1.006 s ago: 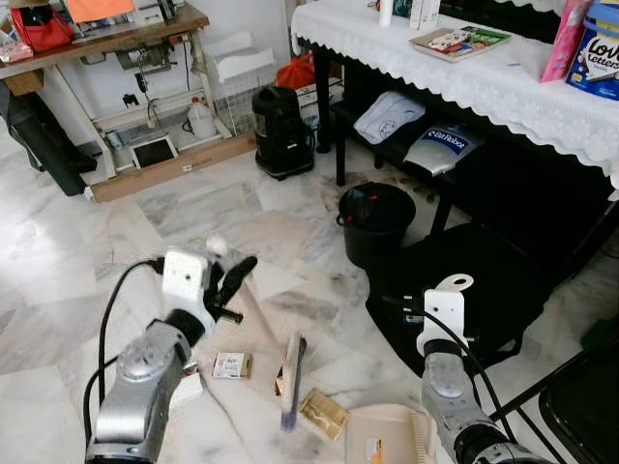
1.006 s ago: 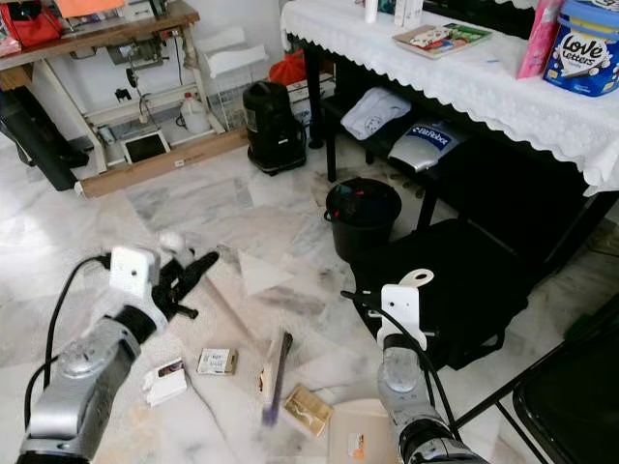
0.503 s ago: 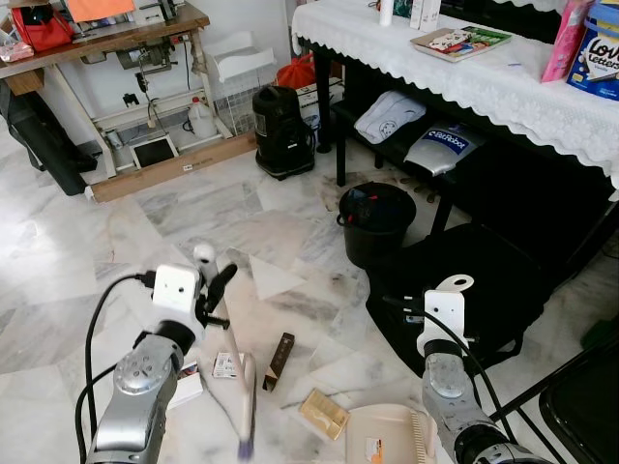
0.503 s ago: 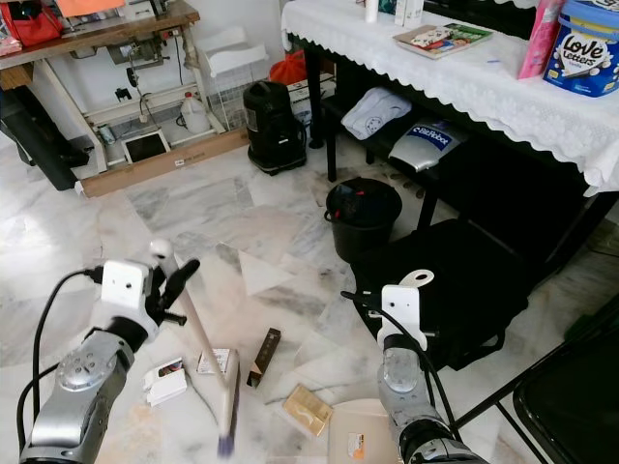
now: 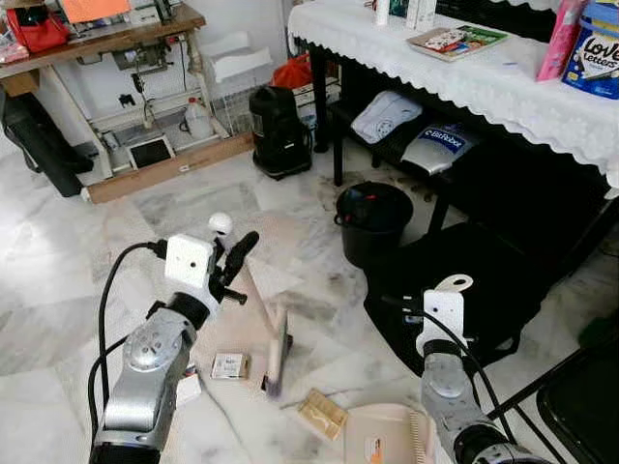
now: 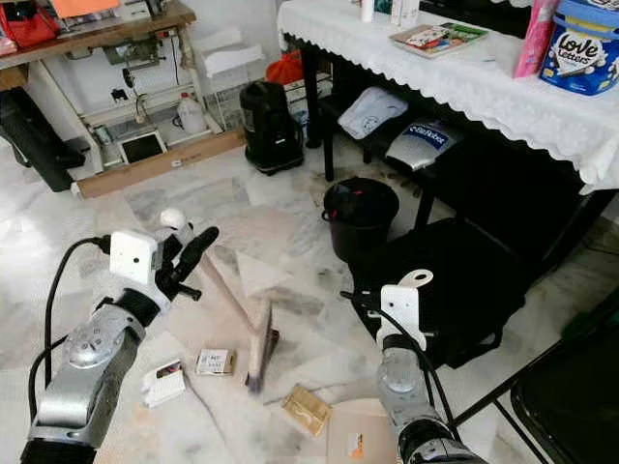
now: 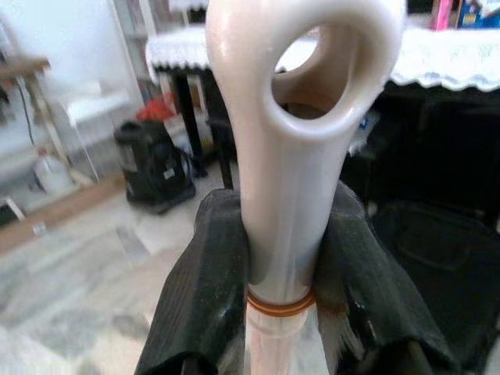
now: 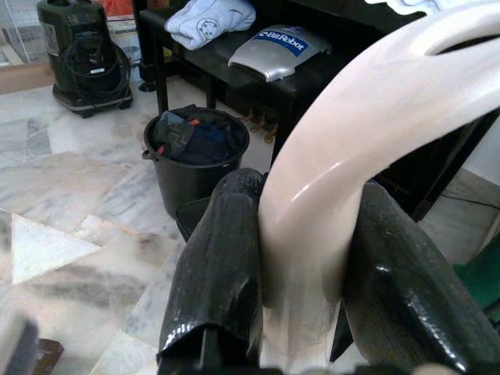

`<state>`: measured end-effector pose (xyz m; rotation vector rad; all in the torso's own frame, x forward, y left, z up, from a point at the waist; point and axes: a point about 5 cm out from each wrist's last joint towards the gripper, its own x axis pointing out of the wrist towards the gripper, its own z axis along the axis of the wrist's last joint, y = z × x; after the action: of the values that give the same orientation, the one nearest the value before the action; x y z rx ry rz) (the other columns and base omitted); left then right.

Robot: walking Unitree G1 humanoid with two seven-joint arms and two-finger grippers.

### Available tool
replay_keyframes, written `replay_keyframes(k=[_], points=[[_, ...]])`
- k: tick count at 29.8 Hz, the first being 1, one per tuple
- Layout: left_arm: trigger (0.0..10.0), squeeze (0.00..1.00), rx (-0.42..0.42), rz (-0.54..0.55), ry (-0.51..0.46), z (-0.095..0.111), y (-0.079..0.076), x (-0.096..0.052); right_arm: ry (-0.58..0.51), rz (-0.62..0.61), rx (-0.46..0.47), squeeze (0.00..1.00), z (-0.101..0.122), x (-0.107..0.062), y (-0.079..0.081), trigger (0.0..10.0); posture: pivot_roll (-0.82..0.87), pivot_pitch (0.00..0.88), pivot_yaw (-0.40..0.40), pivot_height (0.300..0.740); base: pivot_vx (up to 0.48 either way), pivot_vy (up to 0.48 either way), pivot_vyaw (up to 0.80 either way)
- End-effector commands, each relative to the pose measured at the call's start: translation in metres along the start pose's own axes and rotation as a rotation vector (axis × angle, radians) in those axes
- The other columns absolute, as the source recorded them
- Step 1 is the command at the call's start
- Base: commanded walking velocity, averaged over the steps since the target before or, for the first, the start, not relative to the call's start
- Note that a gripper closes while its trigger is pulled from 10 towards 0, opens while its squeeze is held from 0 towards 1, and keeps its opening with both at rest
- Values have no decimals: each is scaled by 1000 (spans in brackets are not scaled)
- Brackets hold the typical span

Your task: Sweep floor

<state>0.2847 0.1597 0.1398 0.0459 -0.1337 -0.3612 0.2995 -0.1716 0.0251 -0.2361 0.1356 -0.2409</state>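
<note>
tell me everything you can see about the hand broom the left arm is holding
The hand broom is cream plastic by its look, with a long slim handle ending in a rounded loop at the top and a flat brush head at the bottom. An orange ring sits on the handle just below the loop. The left pincer is shut on the upper handle, its black fingers pressing both sides. The broom slants down and toward the robot's right, its head on the marble floor close to a small white box.

The marble floor (image 5: 77, 271) is gleaming, polished and veined; the broom handle (image 7: 301, 156) is showing as glossy cream plastic between matt, ribbed black fingers (image 7: 199, 305), and the dustpan handle (image 8: 367, 148) is shining likewise; white lace cloth (image 5: 464, 77) is draping the table
</note>
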Motion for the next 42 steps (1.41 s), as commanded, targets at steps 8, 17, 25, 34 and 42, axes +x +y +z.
replay_keyframes(k=[8,17,25,34,42], points=[[10000,0,-72,-25,90,-21,0,-11,81,31,-19,0,-17,-10,5,10000,214,47,84,740,0,0,0],[10000,0,-31,-17,127,-32,4,-16,78,38,-19,0,-15,-9,6,10000,216,36,81,740,0,0,0],[10000,0,-60,70,200,-54,12,-21,74,42,-20,0,-14,-9,7,10000,212,32,82,740,0,0,0],[10000,0,-133,187,230,-75,23,-30,72,37,-24,0,-15,-9,3,10000,196,35,74,740,0,0,0],[10000,0,-157,217,175,-72,27,-17,66,45,-23,0,-15,-9,4,10000,189,39,72,740,0,0,0]])
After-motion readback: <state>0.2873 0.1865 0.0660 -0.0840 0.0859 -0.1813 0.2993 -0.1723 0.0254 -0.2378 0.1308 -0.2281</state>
